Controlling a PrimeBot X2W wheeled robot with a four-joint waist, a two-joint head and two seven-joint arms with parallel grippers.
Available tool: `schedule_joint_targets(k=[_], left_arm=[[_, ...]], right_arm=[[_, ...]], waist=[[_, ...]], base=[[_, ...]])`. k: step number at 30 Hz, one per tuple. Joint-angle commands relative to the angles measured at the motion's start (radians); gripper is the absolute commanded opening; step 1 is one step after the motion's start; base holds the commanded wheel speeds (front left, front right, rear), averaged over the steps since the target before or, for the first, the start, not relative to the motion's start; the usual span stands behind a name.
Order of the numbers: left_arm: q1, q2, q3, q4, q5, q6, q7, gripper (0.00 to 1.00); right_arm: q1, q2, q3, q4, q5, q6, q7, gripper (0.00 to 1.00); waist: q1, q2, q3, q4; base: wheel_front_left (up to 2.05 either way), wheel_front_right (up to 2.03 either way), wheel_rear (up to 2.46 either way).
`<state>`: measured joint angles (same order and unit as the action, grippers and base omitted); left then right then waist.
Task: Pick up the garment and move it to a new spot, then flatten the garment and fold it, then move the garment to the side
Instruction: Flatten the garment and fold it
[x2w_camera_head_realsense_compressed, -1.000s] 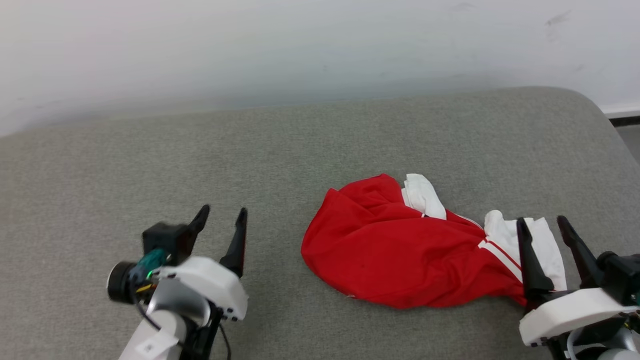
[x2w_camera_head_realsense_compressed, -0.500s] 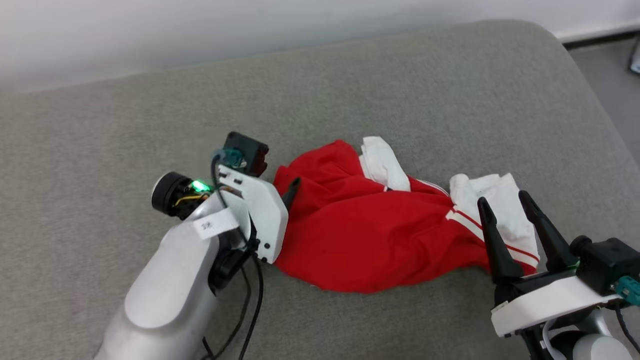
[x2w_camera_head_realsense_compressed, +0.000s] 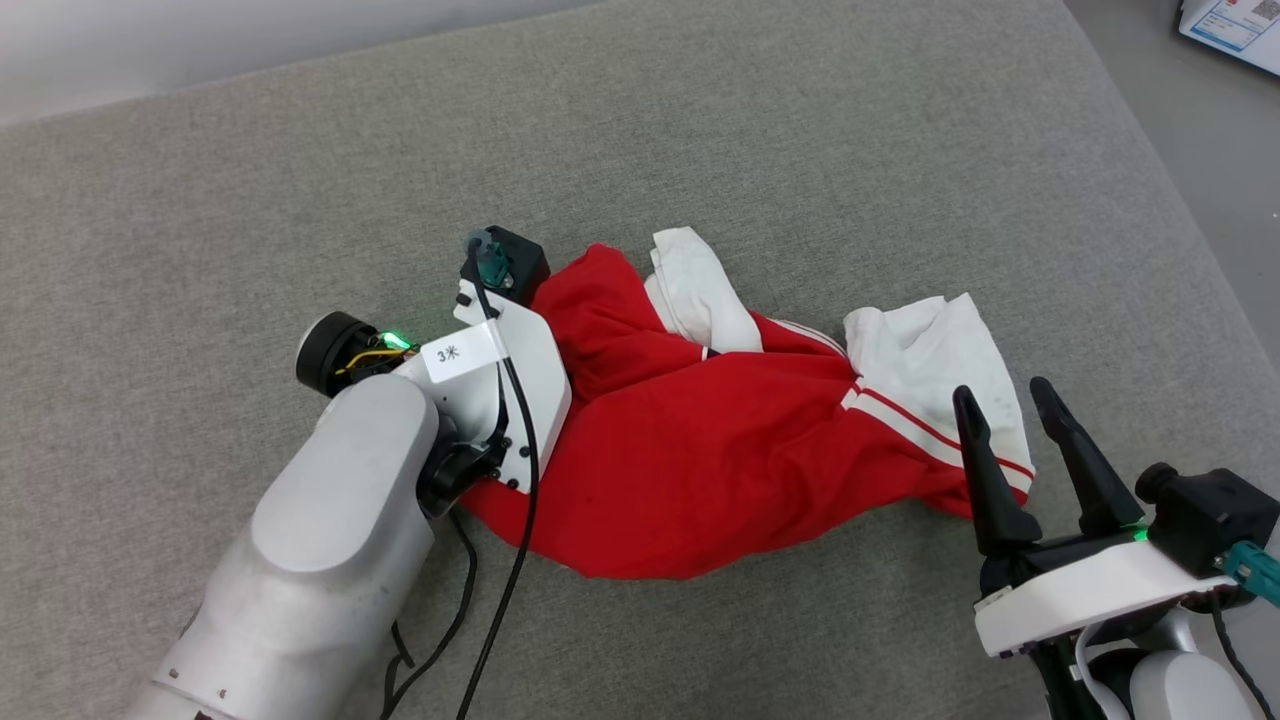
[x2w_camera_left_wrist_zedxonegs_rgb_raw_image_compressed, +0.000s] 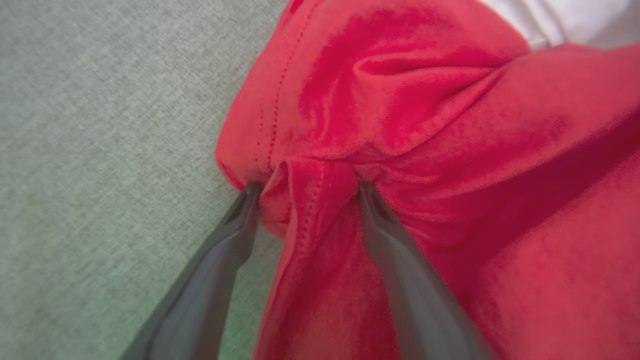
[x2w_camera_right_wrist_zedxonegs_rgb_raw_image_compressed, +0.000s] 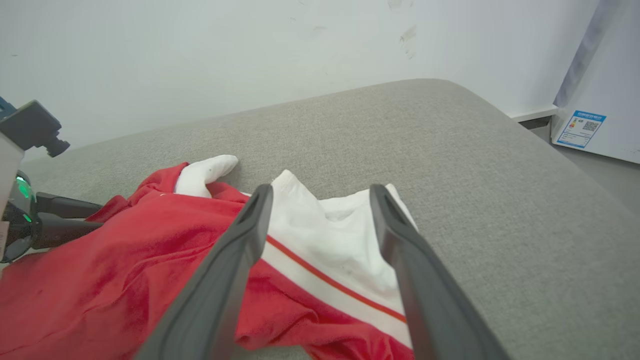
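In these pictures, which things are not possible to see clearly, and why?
1. Left hand fingertips: head view, covered by its own white wrist; left wrist view, blurred and sunk in cloth.
2. Garment underside: every view, hidden by its own crumpled folds.
3. Blue-white label: right wrist view, too small to read; head view, cut by the top edge.

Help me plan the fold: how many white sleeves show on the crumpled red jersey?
2: one sleeve bunched at the jersey's far edge, one spread by the right gripper.
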<state>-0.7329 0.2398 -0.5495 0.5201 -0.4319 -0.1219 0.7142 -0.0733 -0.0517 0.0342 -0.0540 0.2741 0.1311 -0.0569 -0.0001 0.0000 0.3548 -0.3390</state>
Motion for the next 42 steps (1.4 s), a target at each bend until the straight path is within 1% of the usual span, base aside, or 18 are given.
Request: schedule_joint_targets(k=[1, 2, 6, 8, 11, 13, 16, 20, 25, 29, 33, 35, 39, 41, 42], left_arm=[[0.068, -0.007, -0.036, 0.055, -0.004, -0.006, 0.025, 0.45], [0.066, -0.002, -0.039, 0.049, -0.002, -0.007, 0.009, 0.00], [0.058, 0.016, -0.052, 0.017, 0.001, -0.009, -0.043, 0.00], [0.046, 0.031, -0.053, -0.013, 0.011, -0.008, -0.087, 0.00], [0.050, 0.042, -0.040, -0.074, 0.023, 0.002, -0.162, 0.00], [0.081, 0.053, -0.034, -0.118, 0.016, 0.010, -0.193, 0.00], [0.145, 0.082, -0.018, -0.198, 0.016, 0.039, -0.231, 0.00], [0.259, 0.115, 0.017, -0.315, -0.006, 0.091, -0.269, 0.00], [0.441, 0.159, 0.065, -0.443, -0.041, 0.176, -0.285, 0.00], [0.595, 0.181, 0.103, -0.504, -0.078, 0.246, -0.292, 0.00], [0.739, 0.176, 0.138, -0.519, -0.127, 0.304, -0.304, 0.00], [0.795, 0.167, 0.153, -0.510, -0.152, 0.321, -0.315, 0.00], [0.858, 0.137, 0.164, -0.482, -0.187, 0.340, -0.345, 0.00], [0.864, 0.123, 0.158, -0.467, -0.196, 0.334, -0.355, 0.00], [0.860, 0.116, 0.155, -0.461, -0.196, 0.332, -0.356, 0.24]], right_arm=[[-0.008, 0.002, -0.002, 0.003, 0.003, -0.001, -0.005, 1.00], [-0.008, 0.002, -0.006, 0.004, 0.005, -0.001, -0.008, 1.00], [-0.005, 0.002, -0.021, 0.011, 0.006, -0.001, -0.006, 1.00], [-0.004, 0.002, -0.024, 0.010, 0.003, -0.001, 0.000, 1.00], [0.002, 0.002, -0.036, 0.007, -0.006, -0.001, 0.011, 1.00], [0.013, 0.002, -0.043, 0.004, -0.013, -0.001, 0.022, 1.00], [0.024, 0.002, -0.051, -0.003, -0.022, -0.001, 0.037, 1.00], [0.049, 0.002, -0.070, -0.019, -0.036, -0.001, 0.059, 1.00], [0.084, 0.002, -0.087, -0.054, -0.053, -0.001, 0.086, 1.00], [0.106, 0.002, -0.098, -0.079, -0.059, -0.001, 0.107, 1.00], [0.129, 0.002, -0.104, -0.099, -0.061, -0.001, 0.124, 1.00], [0.140, 0.002, -0.106, -0.109, -0.064, -0.001, 0.133, 1.00], [0.152, 0.002, -0.105, -0.126, -0.057, -0.001, 0.144, 1.00], [0.158, 0.002, -0.106, -0.131, -0.058, -0.001, 0.152, 1.00], [0.158, 0.002, -0.105, -0.133, -0.059, -0.001, 0.154, 1.00]], waist=[[0.0001, 0.0000, 0.001, 0.001], [0.0001, 0.0000, 0.000, 0.004], [0.0001, 0.0000, -0.013, 0.031], [0.0001, 0.0000, -0.025, 0.050], [0.0001, 0.0000, -0.053, 0.084], [0.0001, 0.0000, -0.080, 0.108], [0.0001, 0.0000, -0.117, 0.143], [0.0001, 0.0000, -0.161, 0.192], [0.0001, 0.0000, -0.202, 0.248], [0.0001, 0.0000, -0.232, 0.284], [0.0001, 0.0000, -0.264, 0.309], [0.0001, 0.0000, -0.275, 0.317], [0.0001, 0.0000, -0.286, 0.323], [0.0001, 0.0000, -0.288, 0.324], [0.0001, 0.0000, -0.290, 0.323]], base=[[0.00, 0.00, 0.00], [0.00, 0.00, 0.00], [0.00, 0.00, 0.00], [0.00, 0.00, 0.00], [0.00, 0.00, 0.00], [0.00, 0.00, 0.00], [0.00, 0.00, 0.00], [0.00, 0.00, 0.00], [0.00, 0.00, 0.00], [0.00, 0.00, 0.00], [0.00, 0.00, 0.00], [0.00, 0.00, 0.00], [0.00, 0.00, 0.00], [0.00, 0.00, 0.00], [0.00, 0.00, 0.00]])
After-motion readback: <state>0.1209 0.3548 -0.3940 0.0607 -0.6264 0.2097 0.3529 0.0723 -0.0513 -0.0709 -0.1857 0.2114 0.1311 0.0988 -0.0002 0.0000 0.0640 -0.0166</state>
